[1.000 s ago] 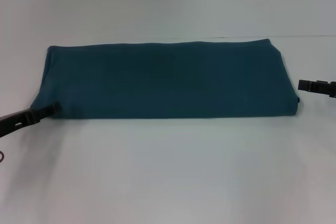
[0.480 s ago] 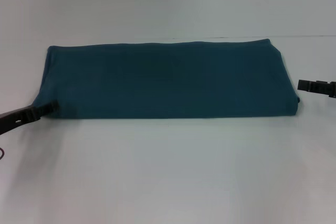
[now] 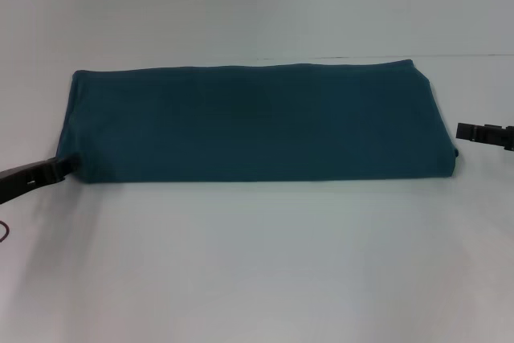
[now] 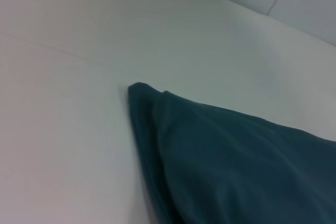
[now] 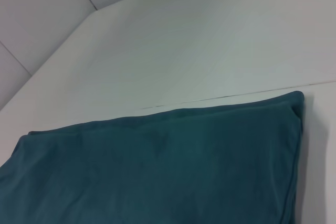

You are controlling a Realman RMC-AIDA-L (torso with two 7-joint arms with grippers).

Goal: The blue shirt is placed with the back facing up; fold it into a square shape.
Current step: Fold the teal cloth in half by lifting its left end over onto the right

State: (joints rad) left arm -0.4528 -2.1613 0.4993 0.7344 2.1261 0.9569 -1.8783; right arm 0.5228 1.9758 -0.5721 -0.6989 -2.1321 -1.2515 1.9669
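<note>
The blue shirt (image 3: 257, 122) lies folded into a long flat band across the white table, plain side up. One of its corners shows in the left wrist view (image 4: 236, 161), and one end with a straight edge shows in the right wrist view (image 5: 157, 166). My left gripper (image 3: 68, 164) sits low at the shirt's front left corner, its tip right at the cloth's edge. On the other side, my right gripper (image 3: 462, 131) hovers just off the shirt's right end, a small gap away from it.
The white table (image 3: 257, 263) stretches wide in front of the shirt and behind it. A thin seam line (image 5: 226, 97) crosses the tabletop near the shirt's far edge. A loop of dark cable (image 3: 3, 230) shows at the left border.
My left gripper has partly closed at the shirt's front left corner. The right gripper and the shirt have stayed put.
</note>
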